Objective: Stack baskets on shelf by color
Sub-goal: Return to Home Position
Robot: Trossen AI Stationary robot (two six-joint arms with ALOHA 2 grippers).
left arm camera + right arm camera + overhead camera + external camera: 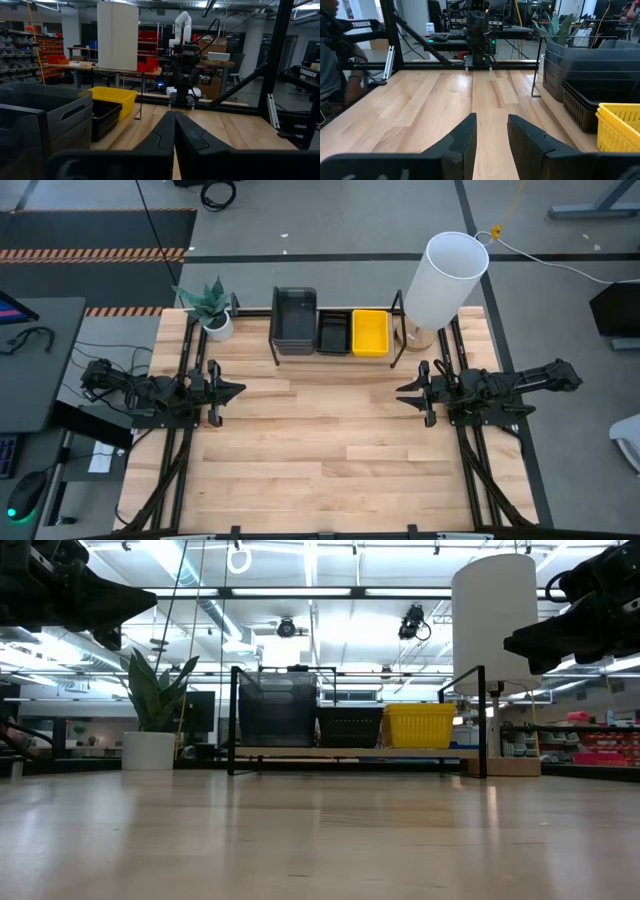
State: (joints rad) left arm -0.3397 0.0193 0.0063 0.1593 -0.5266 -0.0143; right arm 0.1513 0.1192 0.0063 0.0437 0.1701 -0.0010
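The shelf [233,720] stands at the table's [320,460] far edge, carrying grey baskets [294,318] at its left end, black baskets [334,332] in the middle and yellow baskets [370,332] at its right end. The left gripper [236,390] hovers near the left edge, clenched on nothing; the right gripper [403,392], near the right edge, is released

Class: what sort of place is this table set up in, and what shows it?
Probably a robotics lab or workshop: racks of red storage bins, a white robot arm, strip lights overhead.

Potted plant [212,310] and white cylinder [445,278] flank the table [320,450]
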